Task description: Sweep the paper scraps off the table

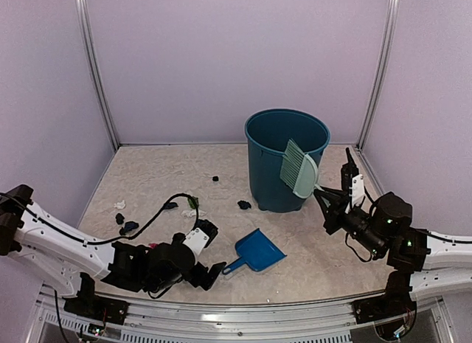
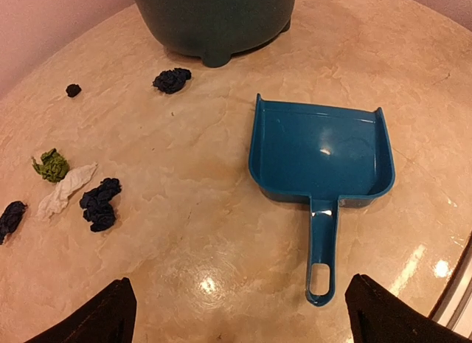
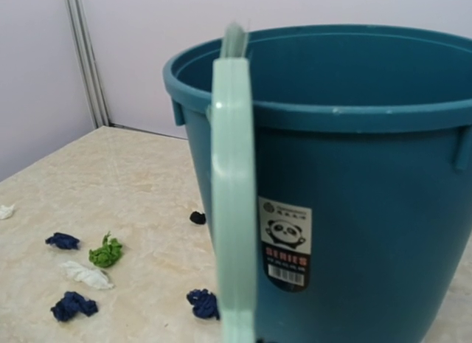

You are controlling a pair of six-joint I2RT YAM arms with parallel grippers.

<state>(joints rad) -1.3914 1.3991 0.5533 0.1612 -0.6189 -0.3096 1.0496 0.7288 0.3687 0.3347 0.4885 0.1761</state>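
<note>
Inspector: Progress at inspection was slight. The paper scraps [image 2: 99, 203] lay loose on the table [image 1: 147, 173], most of them scattered on your left side, with two dark ones nearer the foot of the bin [image 1: 284, 158]. None showed in the dustpan [image 2: 321, 155]; its tray was bare.

Operator: Was anything in the bin?

Inspector: I could not tell. No view showed its floor.

Operator: And the tools?

Inspector: Your right gripper [image 1: 324, 198] was clamped on the handle of the hand brush [image 1: 299, 170], which was held up near the bin's rim, well off the table. Your left gripper [image 2: 247, 317] stood with its jaws wide apart and nothing between them. The dustpan lay flat just beyond it, handle pointing toward the fingers and apart from them.

Operator: So what was outstanding?

Inspector: In my judgement, nearly everything. You had the brush in hand but not the pan. You had yet to take up the pan, bring the brush down to the scraps, gather them and tip them out. The spread of pieces on the left looked likely to need more than one pass.
</note>
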